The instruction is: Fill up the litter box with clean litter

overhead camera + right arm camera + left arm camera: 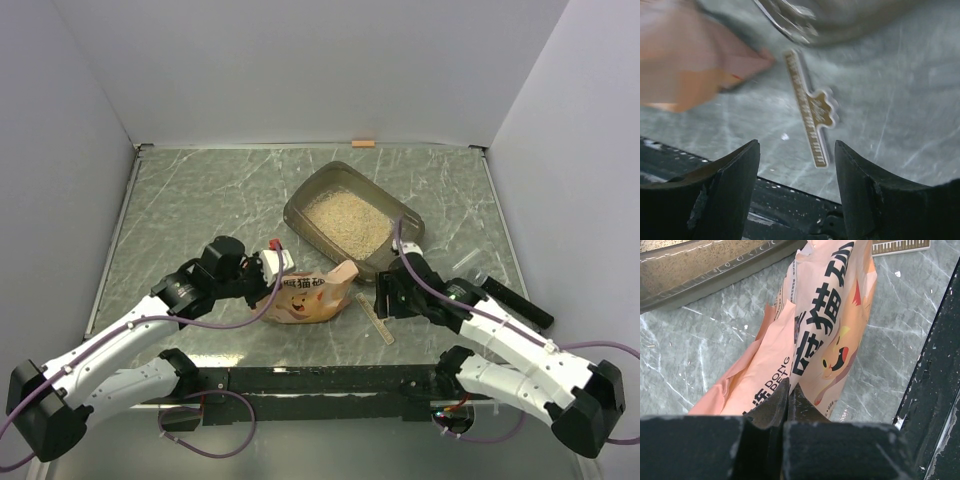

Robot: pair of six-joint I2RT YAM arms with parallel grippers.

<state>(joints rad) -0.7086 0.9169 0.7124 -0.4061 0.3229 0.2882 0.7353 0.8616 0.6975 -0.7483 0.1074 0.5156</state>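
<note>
The left gripper (788, 390) is clamping the slack bag (310, 297), lying just near of the litter box (293, 212) already holding litter (345, 220); the right gripper (796, 145) is hanging wide open; pouring probably needs another lift and tilt.

The orange-pink bag (835, 325) is showing large black Chinese characters running down its face; 猫 is reading clearly in the left wrist view, while its neighbours are creased or cut off. Smaller black Latin letters, "DONG" over a partly hidden "PET", are sitting beside them. The tan strip (812, 112) on the counter (890, 100) is carrying fine print that is blurring too much to read
</note>
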